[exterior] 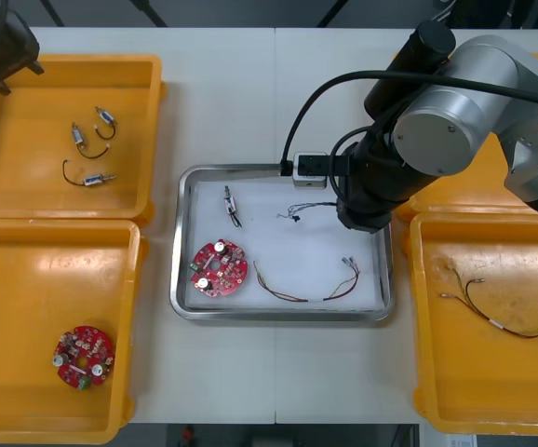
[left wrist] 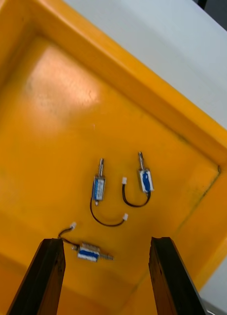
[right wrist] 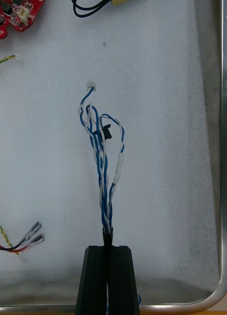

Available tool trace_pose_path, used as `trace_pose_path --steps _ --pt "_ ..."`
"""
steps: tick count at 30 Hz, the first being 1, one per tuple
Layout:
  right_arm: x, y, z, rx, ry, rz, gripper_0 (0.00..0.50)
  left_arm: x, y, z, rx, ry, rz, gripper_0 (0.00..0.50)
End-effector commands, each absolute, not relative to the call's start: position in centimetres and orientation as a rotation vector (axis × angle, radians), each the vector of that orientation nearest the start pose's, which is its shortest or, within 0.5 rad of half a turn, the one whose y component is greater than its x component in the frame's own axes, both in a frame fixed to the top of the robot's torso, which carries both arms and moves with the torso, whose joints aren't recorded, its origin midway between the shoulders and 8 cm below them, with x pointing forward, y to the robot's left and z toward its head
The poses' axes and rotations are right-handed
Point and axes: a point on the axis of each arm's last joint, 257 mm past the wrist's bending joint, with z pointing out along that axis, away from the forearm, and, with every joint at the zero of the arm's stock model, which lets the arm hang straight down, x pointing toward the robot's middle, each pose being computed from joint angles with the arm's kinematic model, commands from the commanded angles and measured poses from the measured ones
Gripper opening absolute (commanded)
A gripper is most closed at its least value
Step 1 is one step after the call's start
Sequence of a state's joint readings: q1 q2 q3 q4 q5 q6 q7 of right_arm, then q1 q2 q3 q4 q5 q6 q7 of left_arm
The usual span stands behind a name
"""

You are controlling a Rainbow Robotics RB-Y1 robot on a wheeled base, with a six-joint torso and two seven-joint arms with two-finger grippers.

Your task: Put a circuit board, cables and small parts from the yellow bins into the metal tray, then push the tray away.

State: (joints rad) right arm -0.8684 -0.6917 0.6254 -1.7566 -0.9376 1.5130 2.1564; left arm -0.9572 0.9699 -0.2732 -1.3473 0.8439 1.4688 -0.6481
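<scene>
Centre right, the right gripper (right wrist: 108, 246) pinches the twisted blue and white cable (right wrist: 101, 162) over the metal tray (exterior: 183, 279); best to open fully, then lift straight. Upper left, the left gripper (left wrist: 106, 240) hovers, fingers apart, above small metal parts (left wrist: 98, 187).

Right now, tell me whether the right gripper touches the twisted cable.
Touching: the right wrist view shows the right gripper shut on the twisted cable.

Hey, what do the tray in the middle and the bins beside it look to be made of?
Tray: bare metal, probably steel; its rim is shiny and mirrors light. Its lining: white, matte, finely pebbled, likely foam. Yellow bins: smooth moulded plastic, apparently, with soft glare on the floor.
</scene>
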Motion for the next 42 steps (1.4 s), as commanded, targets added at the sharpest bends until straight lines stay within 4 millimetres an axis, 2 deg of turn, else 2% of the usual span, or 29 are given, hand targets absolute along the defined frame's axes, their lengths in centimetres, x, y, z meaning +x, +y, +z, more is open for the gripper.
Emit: trace_pose_path --steps 1,13,16,17,19,20,21,24,35,42 --pt "49.2 -7.8 -18.8 -1.893 1.862 -0.170 0.000 61.2 39.9 -2.0 -0.656 2.252 -0.073 0.500" --pt "51.1 -7.2 -21.4 -1.846 1.865 -0.175 0.011 63.6 40.5 -5.8 -0.526 2.237 0.029 0.500" --pt "51.3 -7.2 -21.4 -1.837 1.868 -0.172 0.057 64.2 40.1 -7.2 -0.490 2.241 0.038 0.500" --pt "51.3 -7.2 -21.4 -1.836 1.869 -0.169 0.057 64.5 40.1 -7.8 -0.480 2.243 0.040 0.500" --pt "51.3 -7.1 -21.4 -1.833 1.871 -0.166 0.141 64.9 40.1 -8.5 -0.446 2.246 0.057 0.500" --pt "51.2 -7.2 -21.4 -1.833 1.873 -0.166 0.141 65.1 40.0 -9.1 -0.433 2.250 0.060 0.500" --pt "51.2 -7.1 -21.3 -1.833 1.869 -0.163 0.284 65.3 40.1 -9.3 -0.432 2.251 0.057 0.500" --pt "51.3 -7.3 -21.1 -1.830 1.869 -0.168 0.497 65.9 39.7 -10.1 -0.424 2.249 0.041 0.500" --pt "51.1 -7.1 -18.7 -1.792 1.861 -0.130 0.500 66.4 36.5 -11.5 -0.405 2.267 -0.025 0.500" --pt "50.1 -8.5 -15.3 -1.741 1.923 -0.111 0.500 66.5 35.5 -12.9 -0.362 2.282 -0.008 0.500"
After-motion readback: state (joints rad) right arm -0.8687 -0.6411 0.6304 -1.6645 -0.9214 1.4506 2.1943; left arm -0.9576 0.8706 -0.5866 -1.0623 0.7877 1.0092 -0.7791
